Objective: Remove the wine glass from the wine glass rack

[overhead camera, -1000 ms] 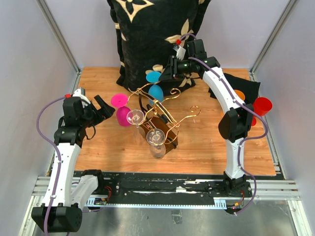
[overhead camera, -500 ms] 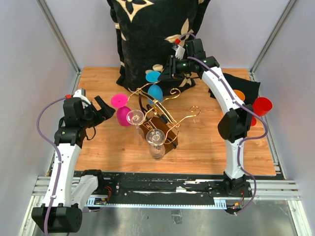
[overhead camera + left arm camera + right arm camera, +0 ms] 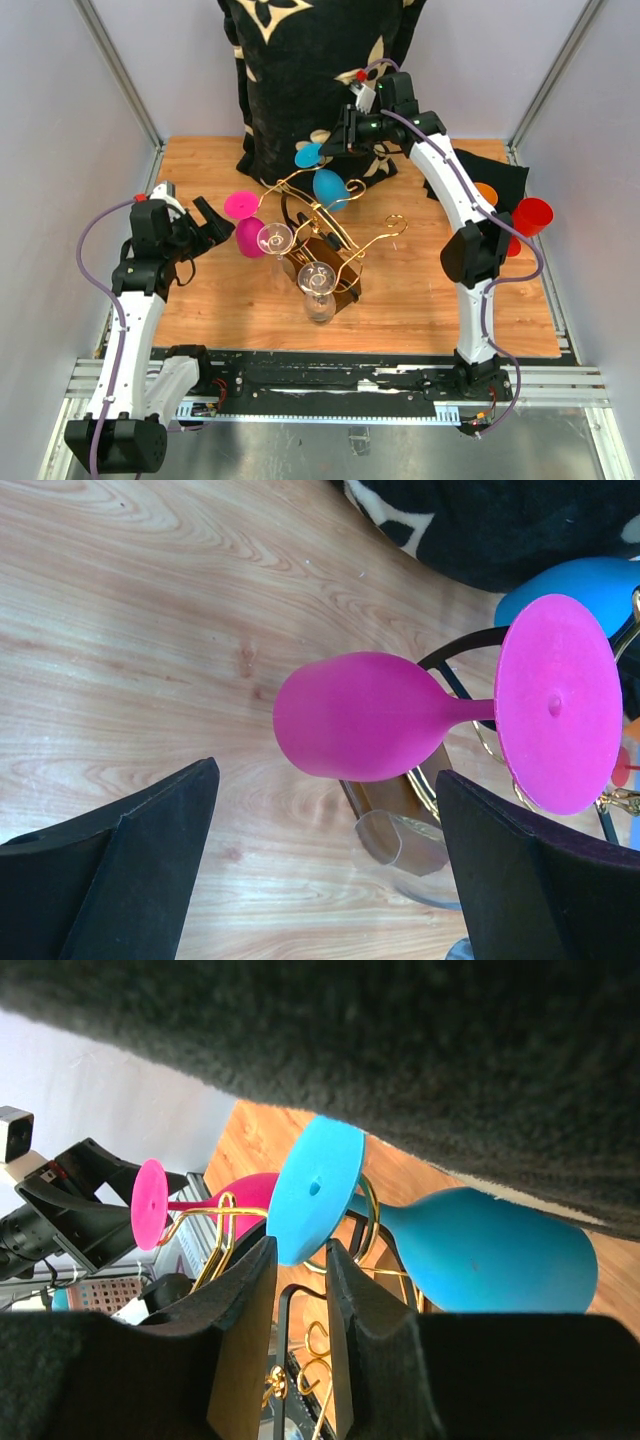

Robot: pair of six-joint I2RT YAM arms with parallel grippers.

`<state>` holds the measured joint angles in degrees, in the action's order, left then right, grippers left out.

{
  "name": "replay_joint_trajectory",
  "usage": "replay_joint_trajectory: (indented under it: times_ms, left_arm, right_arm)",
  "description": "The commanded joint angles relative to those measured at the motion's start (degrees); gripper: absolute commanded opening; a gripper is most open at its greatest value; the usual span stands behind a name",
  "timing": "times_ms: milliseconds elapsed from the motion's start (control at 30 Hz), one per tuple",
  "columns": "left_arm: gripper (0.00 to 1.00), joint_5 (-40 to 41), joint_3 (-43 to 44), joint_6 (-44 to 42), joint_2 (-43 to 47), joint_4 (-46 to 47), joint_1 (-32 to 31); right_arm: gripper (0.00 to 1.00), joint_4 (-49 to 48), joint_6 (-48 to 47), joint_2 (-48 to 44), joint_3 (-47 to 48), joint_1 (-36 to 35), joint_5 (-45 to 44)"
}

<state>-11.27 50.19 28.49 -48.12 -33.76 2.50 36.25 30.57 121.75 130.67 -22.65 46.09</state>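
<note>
The wine glass rack (image 3: 345,228), gold wire on a dark wooden base, stands mid-table. A blue wine glass (image 3: 330,187) lies sideways at the rack's back. My right gripper (image 3: 326,148) is closing on the rim of its round foot (image 3: 315,1198), seen between the two fingers of the right gripper (image 3: 300,1252). The blue stem runs past a gold loop (image 3: 372,1222) to the bowl (image 3: 490,1260). A pink wine glass (image 3: 360,730) hangs sideways on the left arm of the rack. My left gripper (image 3: 325,780) is open just short of it, touching nothing.
Two clear wine glasses (image 3: 275,239) (image 3: 318,281) hang at the rack's front. A black flowered cushion (image 3: 310,70) stands right behind the right gripper. A red cup (image 3: 533,215) and an orange cup (image 3: 487,192) sit by a black cloth at the right edge.
The right jaws have narrowed onto the blue glass's foot. The blue bowl has swung to the right, away from the rack's middle. The left arm has not moved.
</note>
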Motion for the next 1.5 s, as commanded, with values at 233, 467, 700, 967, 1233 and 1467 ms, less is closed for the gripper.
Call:
replay_joint_trajectory:
  times_ms: [233, 467, 700, 967, 1233, 1467]
  left_arm:
    - [0.96, -0.8, -0.71, -1.2, 0.5, 0.93, 0.15]
    - [0.96, -0.86, -0.45, -1.33, 0.55, 0.72, 0.14]
    - [0.96, -0.65, -0.13, -1.51, 0.81, 0.27, 0.15]
    - [0.96, -1.43, -0.45, -0.98, 1.01, 0.62, 0.14]
    - [0.96, -0.33, 0.2, -2.09, 1.44, -0.72, 0.13]
    - [0.96, -0.4, 0.35, -2.08, 1.46, -0.72, 0.13]
  right_arm:
    - [0.31, -0.59, 1.4, 4.73, 4.79, -2.47, 0.42]
    - [0.04, -0.59, 2.08, 4.14, 4.41, -2.37, -0.46]
    - [0.01, -4.01, 3.47, -2.75, -3.94, 0.15, -2.13]
    - [0.01, -6.47, 3.56, -7.91, -12.06, 1.74, -0.9]
    - [0.01, -7.91, 3.18, -12.89, -17.44, 2.71, -1.82]
    - [0.01, -12.62, 5.52, -16.92, -25.38, 5.65, -1.42]
